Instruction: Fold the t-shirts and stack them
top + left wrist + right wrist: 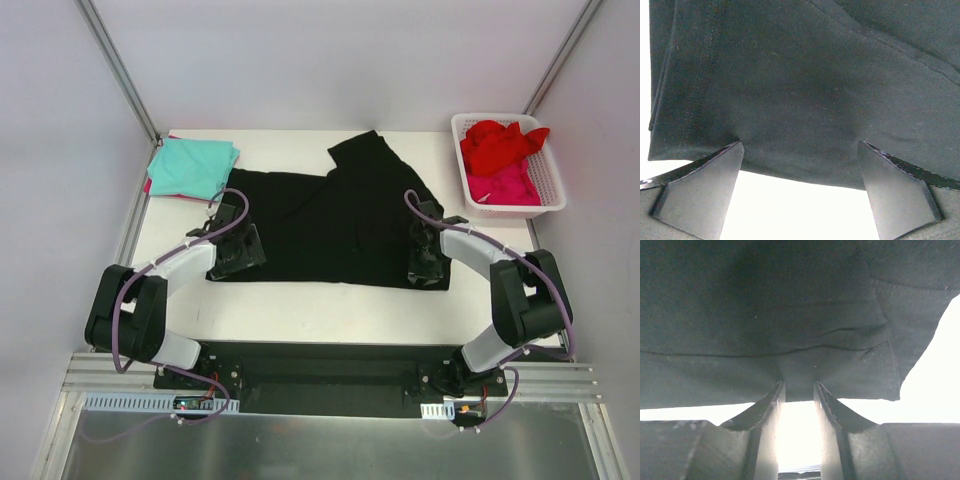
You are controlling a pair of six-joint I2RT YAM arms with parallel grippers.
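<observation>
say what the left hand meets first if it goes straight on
The black t-shirt: its near edge lies right before the open left hand, seemingly touching its fingers, though depth is unclear.

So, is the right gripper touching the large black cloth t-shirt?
Touching. In the right wrist view the right gripper has its fingers apart at the near hem of the large black cloth t-shirt.

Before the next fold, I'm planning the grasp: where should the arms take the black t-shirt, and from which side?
Grip the black t-shirt along its near edge, one corner per arm, coming in low from the near side. It lies flat on the table, so only that edge offers fingers a lip; the left gripper straddles it open, the right gripper brackets it closely.
</observation>
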